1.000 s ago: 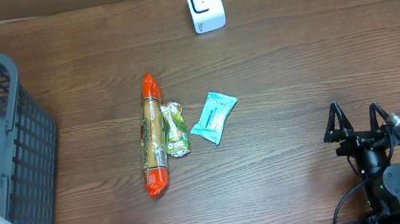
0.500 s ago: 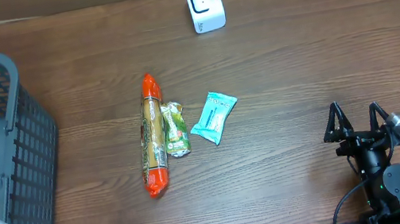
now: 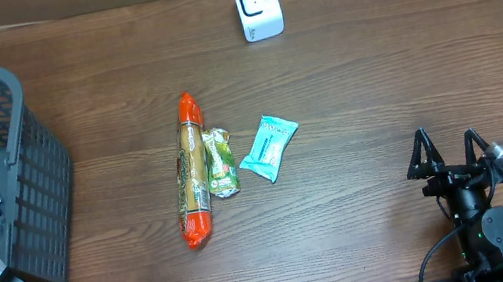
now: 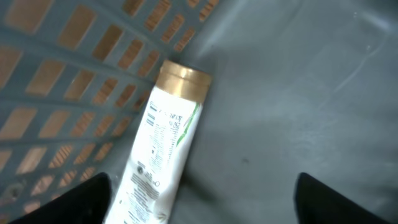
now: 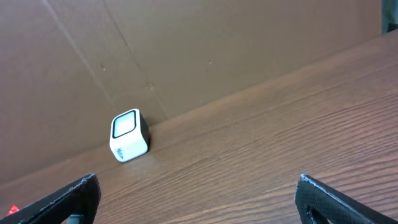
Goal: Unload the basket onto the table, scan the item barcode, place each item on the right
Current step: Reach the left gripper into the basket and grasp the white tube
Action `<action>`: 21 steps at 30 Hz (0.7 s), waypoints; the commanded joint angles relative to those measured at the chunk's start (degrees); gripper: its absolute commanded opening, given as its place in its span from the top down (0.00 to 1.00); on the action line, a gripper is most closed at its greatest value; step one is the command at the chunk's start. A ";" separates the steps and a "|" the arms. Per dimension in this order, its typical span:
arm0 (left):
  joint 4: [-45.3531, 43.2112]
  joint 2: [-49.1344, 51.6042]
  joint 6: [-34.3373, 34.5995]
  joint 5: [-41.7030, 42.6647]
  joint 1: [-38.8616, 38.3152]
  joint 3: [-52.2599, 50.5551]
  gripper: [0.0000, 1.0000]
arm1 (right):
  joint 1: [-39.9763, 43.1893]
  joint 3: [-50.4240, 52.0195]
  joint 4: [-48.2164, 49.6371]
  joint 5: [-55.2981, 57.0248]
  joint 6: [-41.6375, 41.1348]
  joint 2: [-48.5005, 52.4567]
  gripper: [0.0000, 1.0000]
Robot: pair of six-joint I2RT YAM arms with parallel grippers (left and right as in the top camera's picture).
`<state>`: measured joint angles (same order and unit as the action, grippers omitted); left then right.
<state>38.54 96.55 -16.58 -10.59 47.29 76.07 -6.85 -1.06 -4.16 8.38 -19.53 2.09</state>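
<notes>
Left gripper [image 4: 202, 186] spread wider over bottle [image 4: 165, 146] in basket [image 4: 62, 74]; right gripper [image 5: 196, 183] splayed. Risk: off-centre closing shoves bottle aside.

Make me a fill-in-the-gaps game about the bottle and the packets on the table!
The white bottle has a ____ cap.
It lies inside the grey ____.
On the table, the green packet lies between ____ other packs.
The scanner standing near the far edge is coloured ____.
Missing words: gold, basket, two, white.
</notes>
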 commanded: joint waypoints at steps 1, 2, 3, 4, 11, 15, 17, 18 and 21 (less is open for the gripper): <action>-3.04 0.11 -4.94 -0.33 1.66 -2.08 0.18 | -0.31 0.59 0.22 0.59 -0.33 -0.17 0.00; -4.00 0.37 -4.26 -0.07 2.21 -2.43 0.18 | -0.31 0.59 0.22 0.59 -0.33 -0.17 0.00; -4.68 0.79 -3.93 0.09 2.84 -2.60 0.17 | -0.31 0.59 0.22 0.59 -0.33 -0.17 0.00; -5.09 1.42 -3.98 0.09 3.48 -2.64 0.16 | -0.31 0.59 0.22 0.59 -0.33 -0.17 0.00; -8.87 6.91 -4.24 -0.33 7.87 -2.64 0.15 | -0.31 0.59 0.22 0.59 -0.33 -0.17 0.00; -9.27 10.69 -4.24 -0.31 8.46 -2.64 0.15 | -0.31 0.59 0.22 0.59 -0.33 -0.17 0.00; -9.68 12.24 -4.26 -0.61 8.46 -2.64 0.17 | -0.31 0.59 0.22 0.59 -0.33 -0.17 0.00; -9.92 13.00 -4.22 -1.03 8.46 -2.64 0.18 | -0.31 0.59 0.22 0.59 -0.33 -0.17 0.00; -10.29 15.30 -4.20 -2.56 8.50 -2.64 0.20 | -0.31 0.59 0.22 0.59 -0.33 -0.17 0.00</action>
<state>28.69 109.54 -19.94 -11.25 55.81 74.17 -6.85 -1.06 -4.14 8.38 -19.53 2.09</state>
